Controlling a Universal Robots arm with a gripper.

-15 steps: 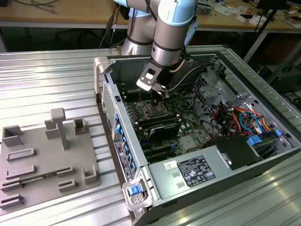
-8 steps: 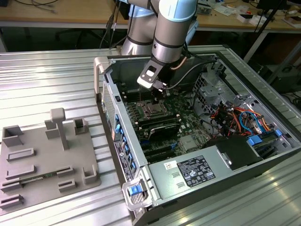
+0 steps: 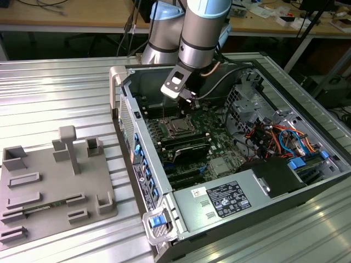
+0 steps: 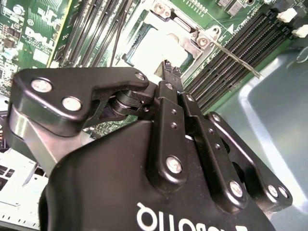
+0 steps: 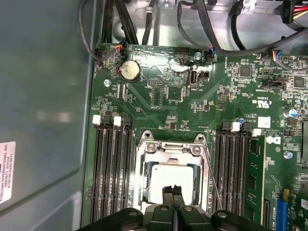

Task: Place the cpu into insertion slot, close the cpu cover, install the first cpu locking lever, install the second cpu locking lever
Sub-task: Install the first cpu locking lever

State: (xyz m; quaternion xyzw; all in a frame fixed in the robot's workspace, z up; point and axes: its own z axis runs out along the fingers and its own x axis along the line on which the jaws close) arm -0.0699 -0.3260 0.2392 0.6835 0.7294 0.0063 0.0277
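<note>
The cpu (image 5: 169, 174) shows its dull silver top in the insertion slot (image 3: 178, 127) on the green board. The cpu cover (image 5: 168, 148), a silver frame, lies down around it. My gripper (image 5: 172, 189) hangs over the cpu's edge with its black fingertips (image 4: 168, 71) shut together and nothing between them. I cannot tell whether they touch the chip (image 4: 153, 48). A thin wire locking lever (image 5: 211, 178) runs along one side of the socket; its free end (image 4: 240, 63) sticks out over the memory slots. In the exterior view the gripper (image 3: 186, 103) is just above the socket.
Long black memory slots (image 5: 113, 168) flank the socket on both sides. A grey power-supply box (image 3: 219, 200) fills the case's near end, with cables and a drive cage (image 3: 274, 131) at the exterior view's right. A grey fixture plate (image 3: 52, 186) lies outside the case.
</note>
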